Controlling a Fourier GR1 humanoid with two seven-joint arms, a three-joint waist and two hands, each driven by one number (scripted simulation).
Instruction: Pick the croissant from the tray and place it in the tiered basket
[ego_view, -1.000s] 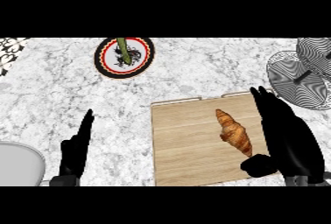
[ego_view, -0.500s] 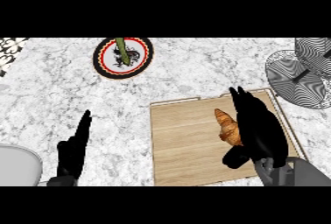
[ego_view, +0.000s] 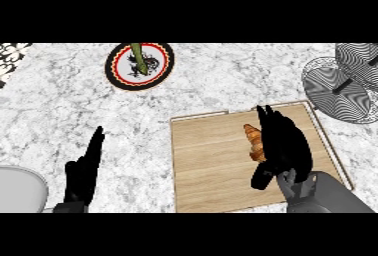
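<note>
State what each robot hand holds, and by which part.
Left robot hand: nothing. Right robot hand lies over the croissant, along its right side; whether it grips cannot be told.

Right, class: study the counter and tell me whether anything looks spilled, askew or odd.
Nothing stands out. The croissant lies on the tray, partly hidden by the right hand; no spill or damage shows.

Two matte black robot hands, each with long, slim fingers that taper to points. The right hand (ego_view: 284, 145), over the wooden tray (ego_view: 214, 170), joins a smooth, blocky grey forearm (ego_view: 325, 196). The left hand (ego_view: 83, 170), left of the tray, is the same plain black.
</note>
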